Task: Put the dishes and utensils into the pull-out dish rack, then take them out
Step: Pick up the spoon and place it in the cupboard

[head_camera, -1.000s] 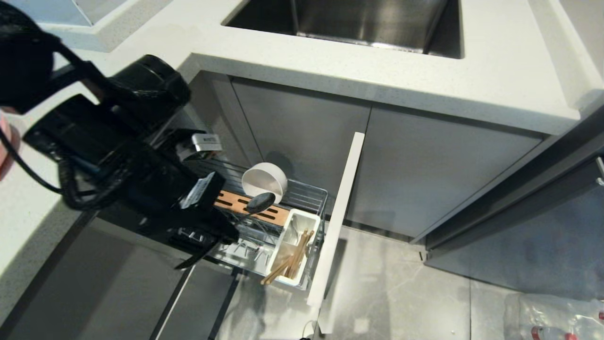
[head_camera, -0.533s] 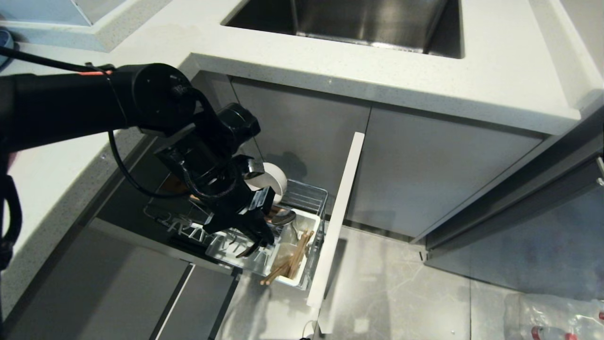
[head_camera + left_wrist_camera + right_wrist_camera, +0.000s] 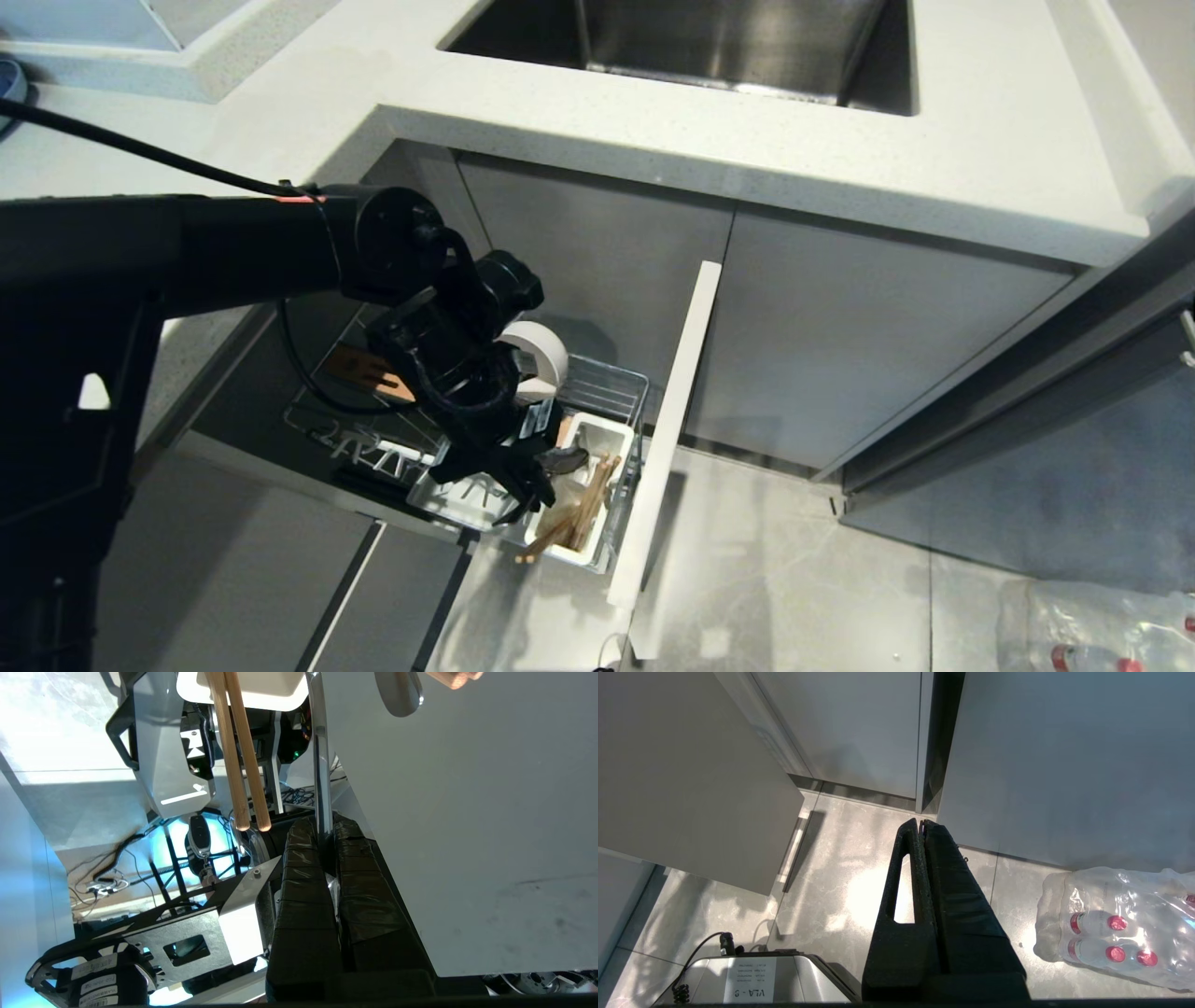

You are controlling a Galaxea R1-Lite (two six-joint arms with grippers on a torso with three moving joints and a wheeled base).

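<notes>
Left gripper (image 3: 327, 833), jaws pinching the spoon (image 3: 321, 765) by its handle, holds it over the white caddy (image 3: 597, 431) of the pulled-out rack (image 3: 616, 378), beside the chopsticks (image 3: 571, 523). The white bowl (image 3: 541, 347) stands behind. Right gripper (image 3: 921, 823), jaws pressed together, hangs above the floor (image 3: 840, 868).

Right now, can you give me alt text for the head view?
The left pincer, shut on a spoon, lowers it over the white caddy holding chopsticks in the pulled-out dish rack. A white bowl sits behind, under a pale counter with a sink.
</notes>
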